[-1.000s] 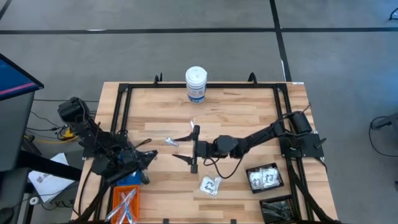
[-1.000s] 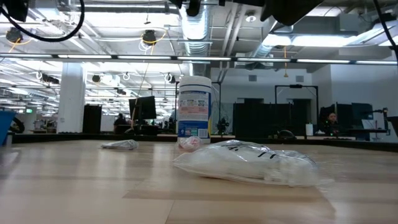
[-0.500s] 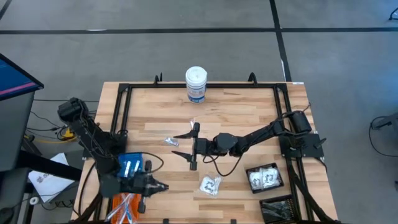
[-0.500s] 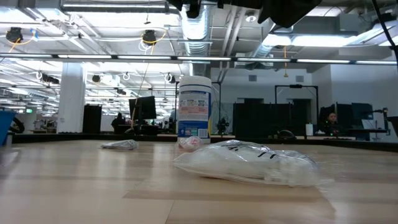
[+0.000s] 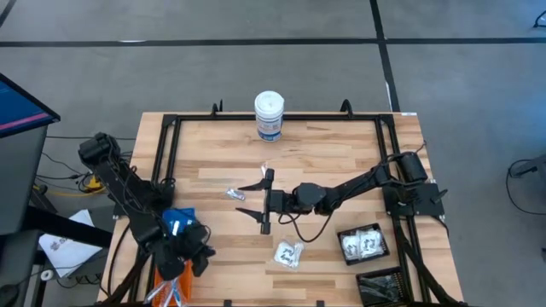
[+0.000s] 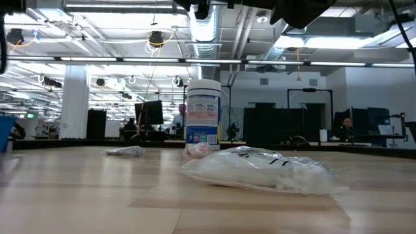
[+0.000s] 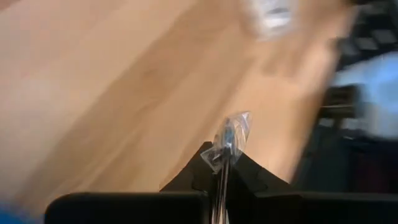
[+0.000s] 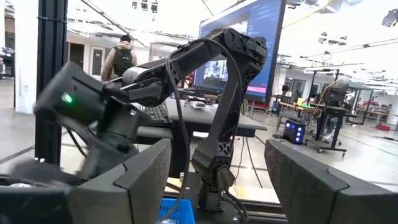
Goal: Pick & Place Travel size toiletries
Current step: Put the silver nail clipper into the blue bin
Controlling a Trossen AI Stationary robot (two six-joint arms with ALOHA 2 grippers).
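Wooden worktop (image 5: 341,149) held a clear packet (image 5: 288,253) near 6 o'clock, while the left claw (image 7: 222,163), clenched on a small tube (image 7: 230,138), hung at 8 o'clock and should let go right over the orange bin (image 5: 175,286); the right claw (image 5: 253,199) waited wide mid-worktop.

The white canister (image 6: 203,111) carries a blue label, but none of its print is legible
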